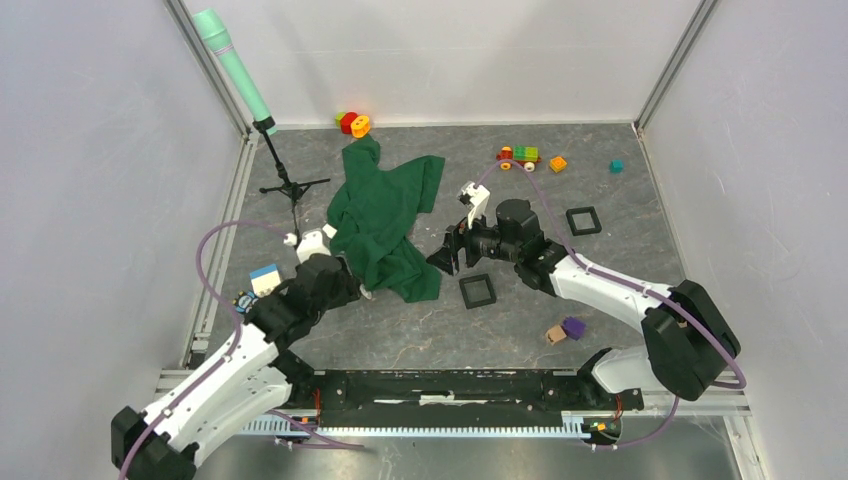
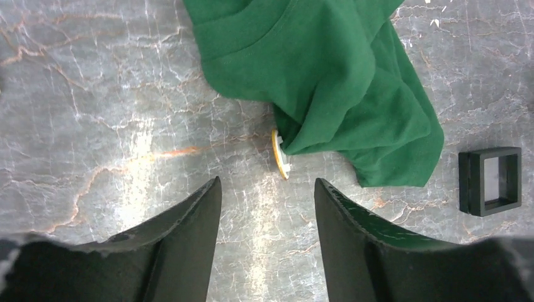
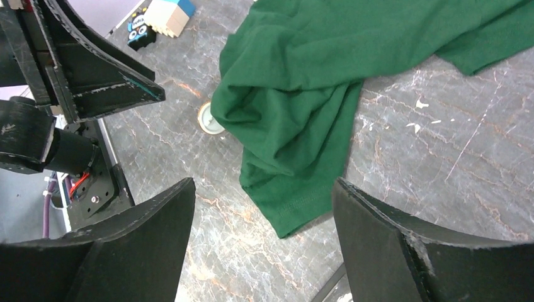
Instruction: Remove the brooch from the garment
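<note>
The green garment [image 1: 385, 215] lies crumpled in the middle of the table. The brooch [image 2: 281, 155], a small white disc with a yellow rim, sits at the garment's near-left hem, partly tucked under a fold. It also shows in the right wrist view [image 3: 208, 119] and as a tiny white spot in the top view [image 1: 366, 293]. My left gripper [image 2: 267, 189] is open and empty, just left of the brooch, not touching it. My right gripper [image 3: 264, 189] is open and empty above the garment's lower corner. In the top view the left gripper [image 1: 350, 280] and right gripper [image 1: 446, 256] flank the garment.
Black square frames [image 1: 478, 291] lie beside the right gripper and further back right [image 1: 583, 220]. A green tube on a tripod [image 1: 290, 186] stands at the back left. Small toys [image 1: 518, 156] and rings [image 1: 353, 123] lie at the back. Blocks [image 1: 565, 330] lie front right, and a blue-white block [image 1: 265, 278] lies left.
</note>
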Robot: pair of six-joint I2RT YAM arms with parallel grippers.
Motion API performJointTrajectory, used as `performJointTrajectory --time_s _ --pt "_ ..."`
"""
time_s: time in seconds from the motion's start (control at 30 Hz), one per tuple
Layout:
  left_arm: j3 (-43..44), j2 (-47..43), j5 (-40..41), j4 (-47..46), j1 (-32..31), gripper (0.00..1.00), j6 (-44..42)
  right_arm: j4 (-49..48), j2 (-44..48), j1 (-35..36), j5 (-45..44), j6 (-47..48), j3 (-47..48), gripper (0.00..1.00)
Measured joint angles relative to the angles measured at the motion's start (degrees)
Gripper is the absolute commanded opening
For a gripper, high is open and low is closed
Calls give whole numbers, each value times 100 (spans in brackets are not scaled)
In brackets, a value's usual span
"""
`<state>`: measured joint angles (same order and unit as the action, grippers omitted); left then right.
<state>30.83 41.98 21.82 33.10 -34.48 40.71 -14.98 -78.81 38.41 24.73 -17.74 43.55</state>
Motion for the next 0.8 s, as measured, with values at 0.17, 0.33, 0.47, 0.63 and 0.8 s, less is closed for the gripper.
performJointTrajectory --time_s 0.17,0.33,0.47,0.63,0.8 --pt "-566 -507 -46 -87 28 51 494 17 55 0 -55 4 -155 84" --pt "-811 -275 -188 -492 122 52 769 24 173 0 -85 9 -162 84" --pt "-938 24 -433 -907 284 51 914 68 236 0 -131 52 -162 85" --pt "-944 437 -592 -1261 431 46 955 136 337 0 -195 111 -166 85" --pt "-992 625 -682 -1580 540 41 957 146 378 0 -214 127 -175 85"
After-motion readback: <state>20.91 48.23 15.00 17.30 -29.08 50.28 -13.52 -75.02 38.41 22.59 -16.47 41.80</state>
